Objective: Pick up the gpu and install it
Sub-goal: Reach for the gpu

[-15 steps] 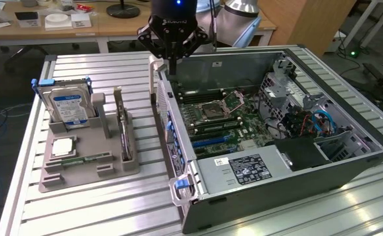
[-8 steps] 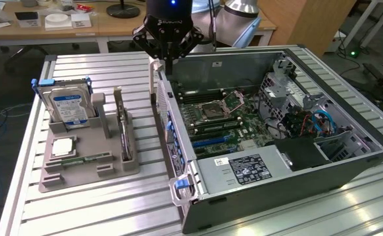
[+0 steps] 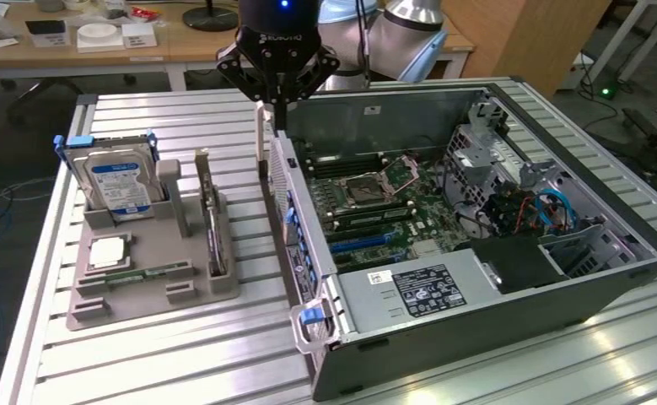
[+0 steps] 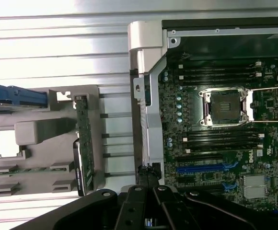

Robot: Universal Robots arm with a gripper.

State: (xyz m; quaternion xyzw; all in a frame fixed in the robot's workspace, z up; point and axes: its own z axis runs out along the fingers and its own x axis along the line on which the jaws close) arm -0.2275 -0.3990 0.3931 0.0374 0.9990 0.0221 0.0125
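A slatted metal table [image 3: 159, 363] carries two things. A grey moulded holder [image 3: 148, 304] sits flat on it towards the exterior view's left. An open computer case [image 3: 497, 325] lies on its side just beside the holder, towards the exterior view's right, open face upward. A narrow strip of bare slats separates them.

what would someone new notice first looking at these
The open computer case, its motherboard bare, lies on the exterior view's right. On the exterior view's left, a grey holder carries a blue-labelled hard drive. Between them, higher up, the tool is shut on nothing.
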